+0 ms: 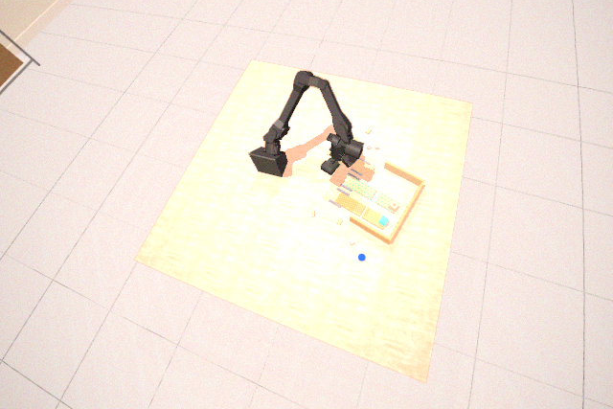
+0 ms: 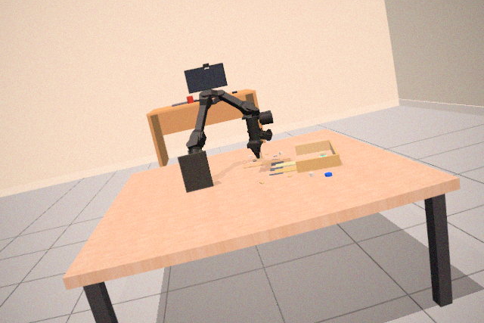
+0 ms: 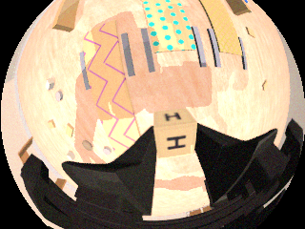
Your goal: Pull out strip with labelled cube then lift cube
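My gripper (image 1: pixel 329 167) (image 2: pixel 258 156) (image 3: pixel 175 129) is shut on a tan cube (image 3: pixel 175 142) labelled H, which sits between the fingertips in the wrist view. The fingertips are a little above the table. The strip with magenta zigzags (image 3: pixel 111 64) lies outside the tray, left of the cube in the wrist view. The strip with cyan dots (image 1: pixel 360 188) (image 3: pixel 168 25) and the orange patterned strip (image 1: pixel 349 204) (image 3: pixel 225 29) each show a gap near the tray's open side. A tan cube (image 1: pixel 394 206) is on the dotted strip's far piece, and a cyan cube (image 1: pixel 383 220) is on the orange one's.
The wooden tray (image 1: pixel 408 174) (image 2: pixel 318 164) has raised walls and opens toward the arm. Thin grey bars (image 3: pixel 128 54) (image 3: pixel 200 47) flank the strips. A blue disc (image 1: pixel 361 257) (image 2: pixel 328 174) and several small bits lie around the tray.
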`<state>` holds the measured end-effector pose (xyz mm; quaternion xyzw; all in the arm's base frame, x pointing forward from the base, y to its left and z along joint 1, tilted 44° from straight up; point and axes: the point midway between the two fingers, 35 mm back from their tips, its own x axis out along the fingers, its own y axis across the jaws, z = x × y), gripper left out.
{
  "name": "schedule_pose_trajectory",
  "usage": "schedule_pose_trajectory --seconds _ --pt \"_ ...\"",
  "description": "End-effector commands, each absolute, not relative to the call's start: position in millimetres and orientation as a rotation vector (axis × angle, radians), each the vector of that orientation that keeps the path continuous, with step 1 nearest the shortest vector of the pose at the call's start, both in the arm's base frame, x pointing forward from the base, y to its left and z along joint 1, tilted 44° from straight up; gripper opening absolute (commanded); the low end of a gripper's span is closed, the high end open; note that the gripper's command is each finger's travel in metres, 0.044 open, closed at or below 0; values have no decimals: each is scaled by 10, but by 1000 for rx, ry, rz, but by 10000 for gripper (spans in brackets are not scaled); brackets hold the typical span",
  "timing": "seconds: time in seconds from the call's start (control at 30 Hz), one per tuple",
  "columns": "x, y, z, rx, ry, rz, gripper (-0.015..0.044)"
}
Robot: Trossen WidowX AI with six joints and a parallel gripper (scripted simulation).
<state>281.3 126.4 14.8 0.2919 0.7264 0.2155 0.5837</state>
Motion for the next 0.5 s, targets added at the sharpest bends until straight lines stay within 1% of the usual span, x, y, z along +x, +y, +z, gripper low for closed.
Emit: schedule_pose_trajectory --seconds 0.0,0.2,0.47 --pt "2787 1212 174 675 1684 504 0" --pt "2831 999 401 674 1684 503 0" --pt "2832 993 408 674 1684 503 0"
